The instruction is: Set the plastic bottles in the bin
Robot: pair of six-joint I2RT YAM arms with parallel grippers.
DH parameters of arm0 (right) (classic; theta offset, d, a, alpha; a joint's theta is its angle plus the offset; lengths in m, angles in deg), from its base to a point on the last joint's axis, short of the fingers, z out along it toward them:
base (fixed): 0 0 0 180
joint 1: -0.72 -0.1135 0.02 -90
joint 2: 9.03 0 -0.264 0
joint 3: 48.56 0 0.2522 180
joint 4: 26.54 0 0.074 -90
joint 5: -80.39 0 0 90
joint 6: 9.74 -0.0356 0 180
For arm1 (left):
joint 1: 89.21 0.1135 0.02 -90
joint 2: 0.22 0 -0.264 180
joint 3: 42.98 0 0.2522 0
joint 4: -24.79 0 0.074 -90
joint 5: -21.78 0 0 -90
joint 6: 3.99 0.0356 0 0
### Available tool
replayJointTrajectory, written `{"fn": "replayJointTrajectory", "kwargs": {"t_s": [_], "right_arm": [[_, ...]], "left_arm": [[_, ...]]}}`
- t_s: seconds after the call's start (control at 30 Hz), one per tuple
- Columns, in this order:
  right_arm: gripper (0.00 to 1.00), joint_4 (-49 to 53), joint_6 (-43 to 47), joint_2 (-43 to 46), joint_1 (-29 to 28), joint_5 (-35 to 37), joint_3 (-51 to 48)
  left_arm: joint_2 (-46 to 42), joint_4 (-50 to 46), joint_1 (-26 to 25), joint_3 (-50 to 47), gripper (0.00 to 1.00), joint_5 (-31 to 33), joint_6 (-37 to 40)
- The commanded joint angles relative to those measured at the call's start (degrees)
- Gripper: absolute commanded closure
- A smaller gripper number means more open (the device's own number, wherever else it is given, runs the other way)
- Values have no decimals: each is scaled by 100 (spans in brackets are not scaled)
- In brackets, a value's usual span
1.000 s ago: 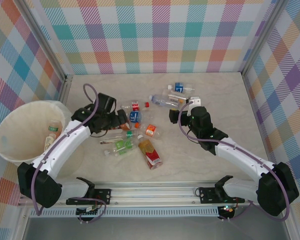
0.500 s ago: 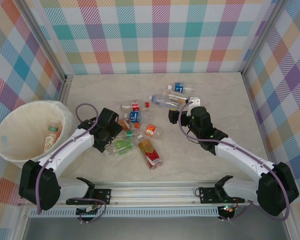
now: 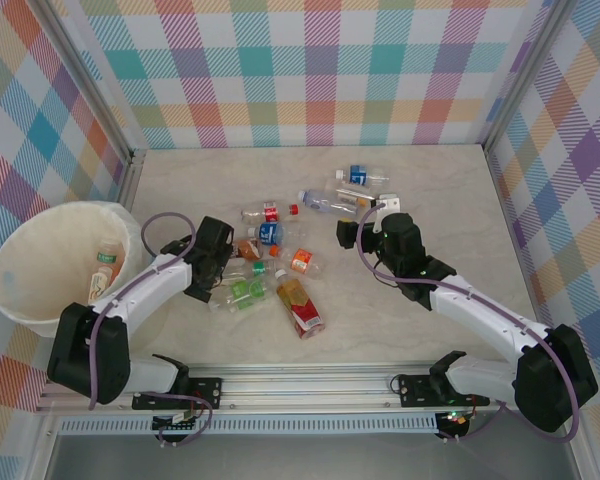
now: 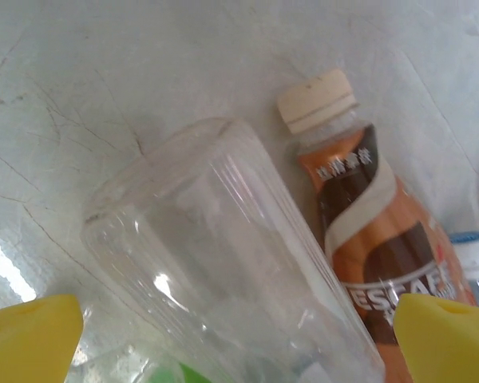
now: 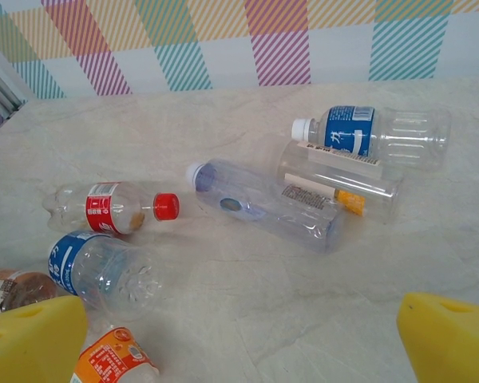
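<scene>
Tool on left arm (image 4: pixel 239 339) wide open, straddling clear bottle (image 4: pixel 223 255) lying on counter (image 3: pixel 450 200) near bin (image 3: pixel 40 285), at bin-side edge of plastic bottles (image 3: pixel 271 233); long axis runs diagonally between fingers (image 4: pixel 28 339). This arm sits nearer bin.

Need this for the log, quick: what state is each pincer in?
Left pincer: open over a clear bottle, not gripping it.
Right pincer: open, holding nothing.
</scene>
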Motion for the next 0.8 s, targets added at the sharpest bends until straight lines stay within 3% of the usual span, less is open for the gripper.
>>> {"fn": "replayJointTrajectory", "kwargs": {"t_s": [0.0, 0.5, 0.77], "right_arm": [[0, 45, -34, 109, 34, -64, -32], [0, 65, -64, 144, 34, -181, -43], [0, 88, -85, 201, 34, -227, -99]], "left_arm": [[158, 270, 96, -232, 1, 299, -447], [838, 945, 122, -235, 16, 487, -827], [919, 1129, 134, 25, 33, 711, -668]]}}
